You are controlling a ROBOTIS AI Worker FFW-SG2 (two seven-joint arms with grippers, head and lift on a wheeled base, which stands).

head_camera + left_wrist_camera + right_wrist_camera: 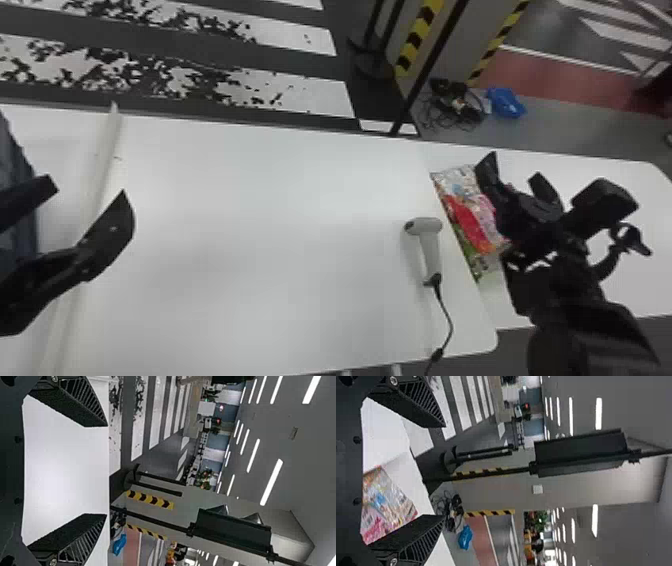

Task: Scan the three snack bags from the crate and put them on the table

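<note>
Head view: snack bags (467,215) (bright ones) partly behind the right hand (515,167).

Perhaps a workshop, hazard stripes (419,37), strip lights (272,482)

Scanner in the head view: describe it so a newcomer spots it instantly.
Find the big white table's right edge. Just left of the colourful snack bags lies the pale grey, pistol-shaped scanner. Unlike them, it trails a dark cable.

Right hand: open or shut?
Open: the right hand has its two fingers well apart in the right wrist view; the head view shows a gap too.
</note>
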